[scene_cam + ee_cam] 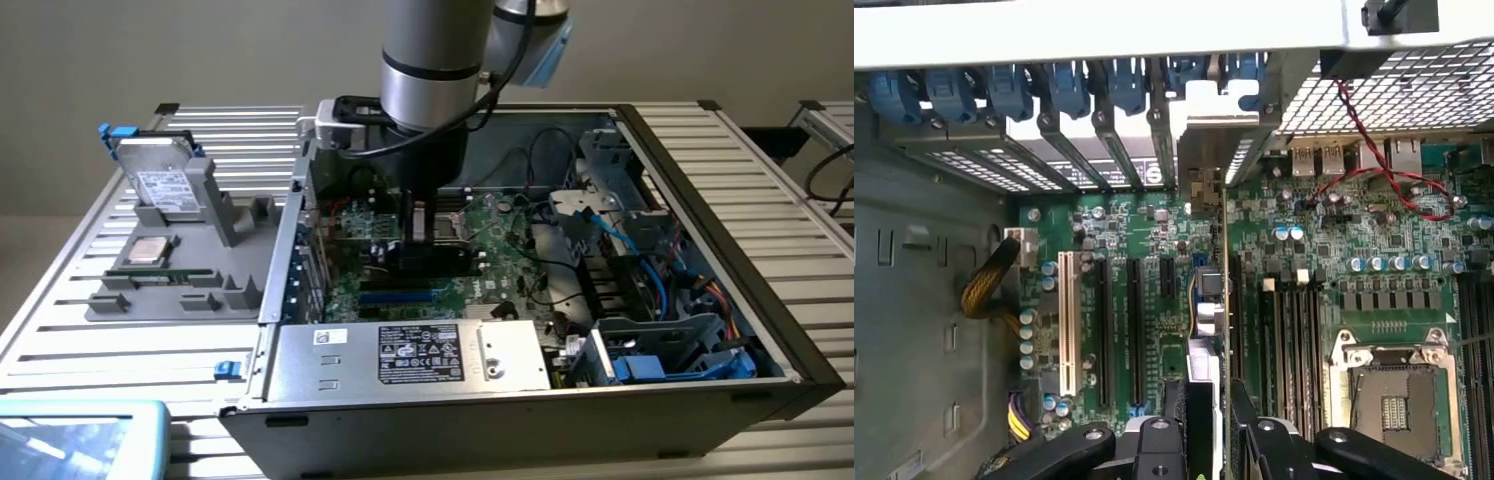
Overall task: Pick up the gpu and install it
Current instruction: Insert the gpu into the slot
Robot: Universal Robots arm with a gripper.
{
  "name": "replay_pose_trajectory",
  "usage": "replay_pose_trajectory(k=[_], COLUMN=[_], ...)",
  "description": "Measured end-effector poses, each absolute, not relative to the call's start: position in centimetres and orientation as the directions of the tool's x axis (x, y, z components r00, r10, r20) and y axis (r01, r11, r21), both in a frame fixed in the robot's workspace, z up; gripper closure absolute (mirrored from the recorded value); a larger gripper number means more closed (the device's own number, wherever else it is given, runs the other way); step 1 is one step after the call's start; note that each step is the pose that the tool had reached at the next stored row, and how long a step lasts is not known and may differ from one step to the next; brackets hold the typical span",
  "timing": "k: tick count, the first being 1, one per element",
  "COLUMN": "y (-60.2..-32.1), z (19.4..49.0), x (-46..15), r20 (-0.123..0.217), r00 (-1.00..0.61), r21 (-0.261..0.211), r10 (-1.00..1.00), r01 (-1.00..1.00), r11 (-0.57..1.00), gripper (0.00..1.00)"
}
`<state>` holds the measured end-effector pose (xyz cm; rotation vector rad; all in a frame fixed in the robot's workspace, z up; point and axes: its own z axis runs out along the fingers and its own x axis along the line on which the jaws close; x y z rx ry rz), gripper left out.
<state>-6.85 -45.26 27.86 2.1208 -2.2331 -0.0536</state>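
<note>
My claw (1222, 405) is partly closed, its black fingers (1254, 440) clamped from both sides on the gpu (1212, 300). This is a thin flat card that I see almost edge-on, so its broad faces hardly show; only its bright metal end bracket (1206, 150) is plain, close against the row of blue slot clips (1069, 90). It stands upright over the green motherboard (1154, 230), just beside the long black slots (1134, 330), and hides its own lower edge, so I cannot tell whether it touches a slot. In the centre of the exterior view my thick grey arm (427, 60) reaches down into the open grey computer case (534, 430) and covers most of claw and card.
</note>
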Motion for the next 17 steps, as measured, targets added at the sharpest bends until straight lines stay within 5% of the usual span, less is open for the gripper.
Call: replay_pose_trajectory(k=[17], y=[-45.7], z=[26.1], x=[-7.6], r20=[0.021], r00=[-0.051], r21=[0.071], r10=[-0.999], r01=[-0.996], r11=[0.052], gripper=[0.72])
